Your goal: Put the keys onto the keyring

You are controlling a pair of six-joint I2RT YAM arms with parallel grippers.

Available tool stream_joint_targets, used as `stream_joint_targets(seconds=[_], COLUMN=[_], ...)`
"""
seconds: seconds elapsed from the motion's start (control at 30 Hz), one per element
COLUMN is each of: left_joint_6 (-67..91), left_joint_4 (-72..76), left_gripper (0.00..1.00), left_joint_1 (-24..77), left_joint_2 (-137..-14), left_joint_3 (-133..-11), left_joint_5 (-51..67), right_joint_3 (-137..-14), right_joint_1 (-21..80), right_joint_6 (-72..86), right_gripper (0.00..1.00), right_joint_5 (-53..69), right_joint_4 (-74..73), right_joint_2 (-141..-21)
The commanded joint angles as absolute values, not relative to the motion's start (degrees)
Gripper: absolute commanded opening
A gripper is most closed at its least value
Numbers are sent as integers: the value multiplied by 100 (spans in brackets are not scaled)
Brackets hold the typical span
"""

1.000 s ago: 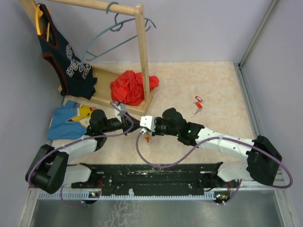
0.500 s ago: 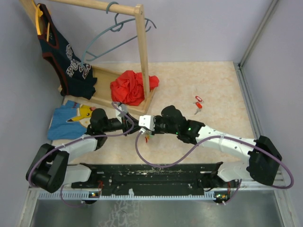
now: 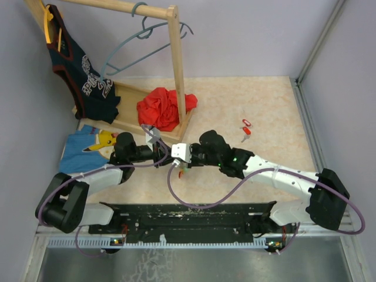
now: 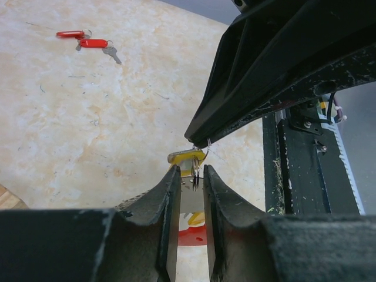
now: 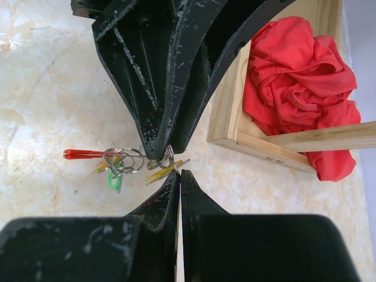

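Observation:
Both grippers meet over the table's near middle. My right gripper (image 5: 180, 172) is shut, its tips pinching the thin wire of the keyring (image 5: 174, 166). From that wire hangs a bunch of keys (image 3: 182, 171): a yellow key (image 5: 164, 171), a green tag (image 5: 114, 179), a red tag (image 5: 82, 154) and small steel rings (image 5: 126, 160). My left gripper (image 4: 191, 171) faces it, jaws slightly apart; thin rings (image 4: 195, 170) stand in the gap, touching neither pad. The yellow key (image 4: 188, 157) lies just past its tips. Two red-tagged keys (image 3: 245, 130) lie loose on the table to the right.
A wooden clothes rack (image 3: 176, 64) stands at the back left with a red cloth (image 3: 161, 108) on its base, a dark jersey (image 3: 82, 70) and a grey-blue hanger (image 3: 141, 44). A blue shirt (image 3: 88, 147) lies by the left arm. The black base rail (image 3: 188, 214) runs along the near edge.
My left gripper's jaws have parted a little, and its arm has shifted slightly toward the right gripper. The right gripper stays shut in place.

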State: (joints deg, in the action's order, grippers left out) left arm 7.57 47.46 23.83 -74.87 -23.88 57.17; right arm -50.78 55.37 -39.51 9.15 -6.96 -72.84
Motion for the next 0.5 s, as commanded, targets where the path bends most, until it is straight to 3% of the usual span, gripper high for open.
stream_joint_targets(seconds=[0.0, 0.1, 0.2, 0.47], left_joint_6=[806, 855, 957, 966], left_joint_4=[4796, 4871, 5090, 5158], left_gripper=[26, 19, 3, 1], left_joint_1=[2355, 2355, 2355, 2355], left_joint_2=[-7610, -7659, -7673, -7530], left_joint_3=[-2590, -2612, -2562, -2480], left_joint_5=[5885, 5953, 6016, 5934], right_joint_3=[-5484, -5517, -5522, -5142], right_joint_1=[5656, 5668, 5683, 5657], right_joint_6=[-4014, -4017, -4019, -3911], right_gripper=[0, 0, 0, 0], right_joint_5=[1070, 1079, 1050, 564], right_joint_4=[-546, -609, -661, -707], right_joint_2=[-7307, -7308, -7303, -7154])
